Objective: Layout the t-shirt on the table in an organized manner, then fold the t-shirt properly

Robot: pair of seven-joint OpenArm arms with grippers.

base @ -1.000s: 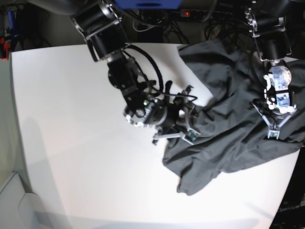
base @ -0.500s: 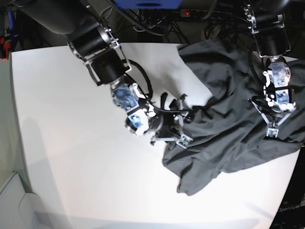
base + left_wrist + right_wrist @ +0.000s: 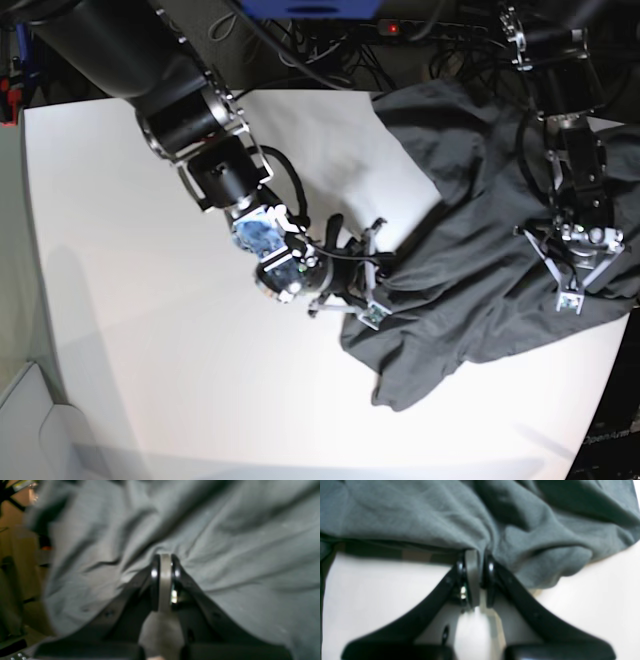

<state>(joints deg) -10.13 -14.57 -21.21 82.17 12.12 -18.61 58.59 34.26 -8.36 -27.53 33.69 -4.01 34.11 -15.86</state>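
Behind the far edge of the counter runs a tangle of black cables (image 3: pixel 330 55) over a dark floor. Among them lies a power strip (image 3: pixel 425 30) with a small red light (image 3: pixel 392 28) glowing at its near end. A blue object (image 3: pixel 310 8) sits at the top edge, cut off by the frame. At the far left, something red (image 3: pixel 10 100) shows, perhaps a tool; it is too small to tell.

the white table (image 3: pixel 150 350) carries the crumpled t-shirt (image 3: pixel 480 300) on its right side.
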